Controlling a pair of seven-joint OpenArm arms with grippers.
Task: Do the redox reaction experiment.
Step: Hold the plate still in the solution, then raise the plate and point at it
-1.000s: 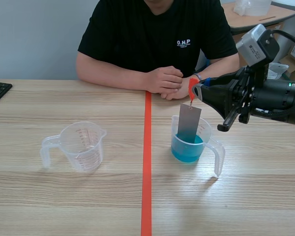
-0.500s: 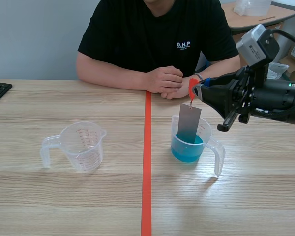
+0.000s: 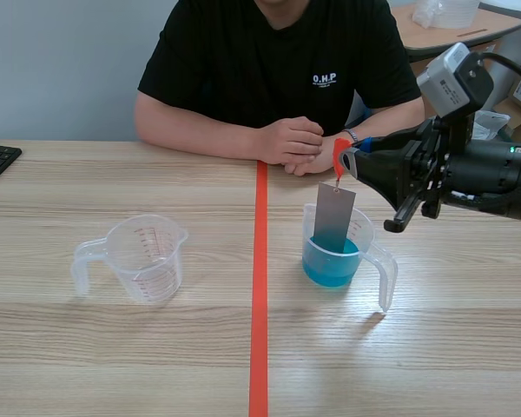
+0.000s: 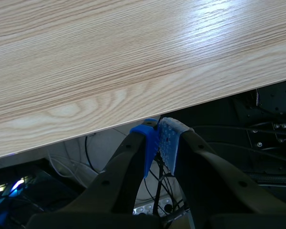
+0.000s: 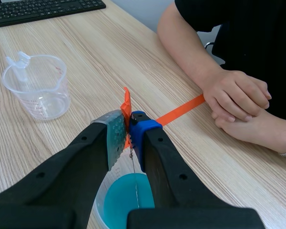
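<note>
grey metal strip (image 3: 333, 217) | upright, dipped in blue-liquid cup (image 3: 359, 233) | empty cup (image 3: 148, 261) well apart

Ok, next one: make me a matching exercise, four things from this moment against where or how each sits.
1. orange tab
2. metal plate
3. empty measuring cup
4. left gripper

A. standing left of the tape line
B. shut on nothing
C. held between the fingers of the right gripper
D. hanging into the cup of blue liquid

Pairs: 1-C, 2-D, 3-A, 4-B
</note>
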